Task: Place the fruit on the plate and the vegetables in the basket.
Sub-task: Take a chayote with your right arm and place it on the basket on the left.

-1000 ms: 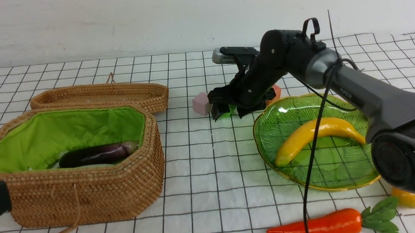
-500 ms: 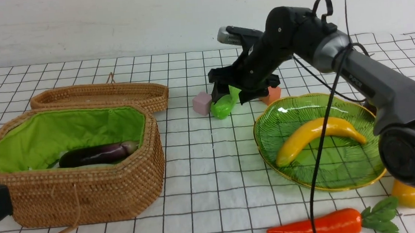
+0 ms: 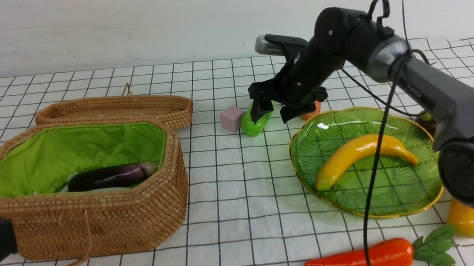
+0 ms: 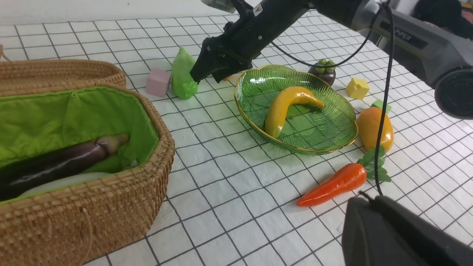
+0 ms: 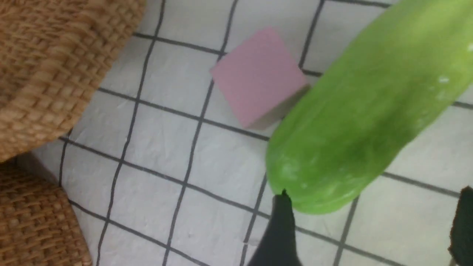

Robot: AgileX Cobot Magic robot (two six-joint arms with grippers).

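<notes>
While banana (image 3: 363,156) sits on the plate (image 3: 397,204) and eggplant (image 3: 108,177) in the basket (image 3: 99,224), gourd (image 3: 253,125), carrot (image 3: 359,259), mango (image 3: 470,222), mangosteen (image 4: 322,72) lie outside; right gripper (image 3: 272,115) gapes empty over gourd, left gripper (image 4: 391,229) closed.

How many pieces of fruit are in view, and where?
3. The banana lies on the plate; the mangosteen stands on the table behind the plate; the mango lies on the table beside it, near the carrot. The basket could hide more.
</notes>
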